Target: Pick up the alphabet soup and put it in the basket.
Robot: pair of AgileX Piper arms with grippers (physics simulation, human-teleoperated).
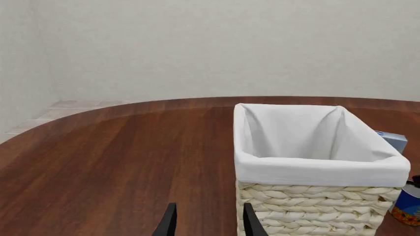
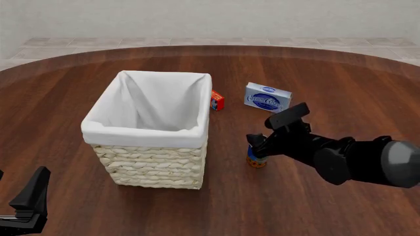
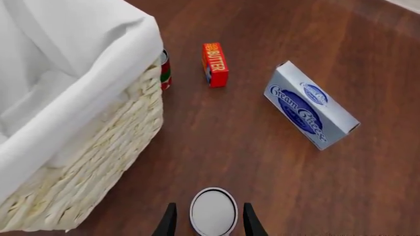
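The alphabet soup (image 2: 256,159) stands upright on the table, right of the basket (image 2: 149,129). My right gripper (image 2: 258,143) is lowered over the can. In the right wrist view its open fingers (image 3: 169,221) straddle the soup's silvery top (image 3: 214,210), with small gaps on both sides. The white-lined wicker basket (image 1: 315,162) fills much of the left wrist view, and the soup (image 1: 408,204) peeks out beside it. My left gripper (image 2: 27,199) hovers low near the front left, apart from the basket. It is open (image 1: 208,222) and holds nothing.
A blue-and-white cream cheese box (image 2: 268,97) lies behind the soup. A small red-orange butter box (image 3: 215,64) sits by the basket's far corner. A red-and-green can (image 3: 165,69) is tucked against the basket wall. The wooden table (image 2: 328,206) curves toward a pale wall.
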